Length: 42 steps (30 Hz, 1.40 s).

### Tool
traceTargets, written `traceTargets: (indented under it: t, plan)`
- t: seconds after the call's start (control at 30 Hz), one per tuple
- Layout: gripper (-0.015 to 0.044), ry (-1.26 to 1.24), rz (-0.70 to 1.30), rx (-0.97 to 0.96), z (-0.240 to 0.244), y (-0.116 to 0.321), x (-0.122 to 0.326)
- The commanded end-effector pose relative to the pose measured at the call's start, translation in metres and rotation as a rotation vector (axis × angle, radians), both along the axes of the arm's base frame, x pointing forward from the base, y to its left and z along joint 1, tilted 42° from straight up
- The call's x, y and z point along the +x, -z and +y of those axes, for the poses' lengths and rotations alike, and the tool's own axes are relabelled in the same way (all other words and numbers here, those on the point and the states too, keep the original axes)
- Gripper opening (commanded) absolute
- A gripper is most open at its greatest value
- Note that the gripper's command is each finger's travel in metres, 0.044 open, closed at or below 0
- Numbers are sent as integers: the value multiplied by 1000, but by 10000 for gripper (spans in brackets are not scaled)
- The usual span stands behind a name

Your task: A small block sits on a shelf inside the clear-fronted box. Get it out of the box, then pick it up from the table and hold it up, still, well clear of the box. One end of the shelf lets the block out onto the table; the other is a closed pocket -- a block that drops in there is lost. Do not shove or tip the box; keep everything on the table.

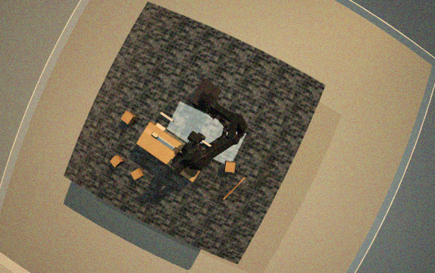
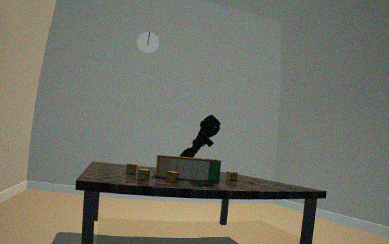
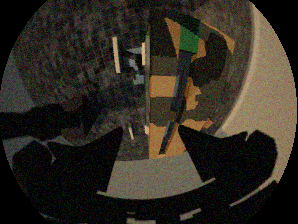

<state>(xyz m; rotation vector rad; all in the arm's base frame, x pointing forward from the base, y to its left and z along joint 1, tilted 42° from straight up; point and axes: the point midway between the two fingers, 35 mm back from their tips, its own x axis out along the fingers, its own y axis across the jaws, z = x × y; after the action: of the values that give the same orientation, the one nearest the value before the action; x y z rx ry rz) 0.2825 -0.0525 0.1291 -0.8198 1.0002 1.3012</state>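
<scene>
The wooden box [image 1: 151, 142] [image 2: 188, 158] [image 3: 162, 86] stands on the table, with a narrow slot along its top. A green panel [image 2: 214, 170] [image 3: 189, 40] marks one end, the right end in the exterior view. A small dark shape [image 1: 176, 150] in the slot may be the block; I cannot tell for sure, and the block is not clear in the other views. My gripper [image 3: 151, 129] is open and empty. It hangs above the box's right half, over the green end, and hides part of it in the top view.
Loose wooden cubes stand left of and in front of the box, such as one cube [image 1: 127, 117] [image 2: 131, 169]; another cube [image 1: 230, 167] [image 2: 232, 176] stands right of it. A thin stick [image 1: 234, 188] [image 2: 249, 181] lies farther right. A pale blue plate [image 1: 195, 121] lies between box and arm base.
</scene>
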Motion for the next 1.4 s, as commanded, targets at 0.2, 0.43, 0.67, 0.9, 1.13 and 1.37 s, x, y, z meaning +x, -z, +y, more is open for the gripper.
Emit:
traceTargets:
  t: [0.2, 0.43, 0.67, 0.9, 1.13, 1.37]
  plan:
    - [400, -35, 14, -7, 1, 4, -3]
    - [400, -35, 13, -8, 9, 12, -1]
    - [400, -35, 13, -8, 17, 20, 1]
    - [400, -35, 12, -7, 26, 27, 2]
    - [400, -35, 12, -7, 35, 35, 2]
    - [400, -35, 12, -6, 43, 42, 2]
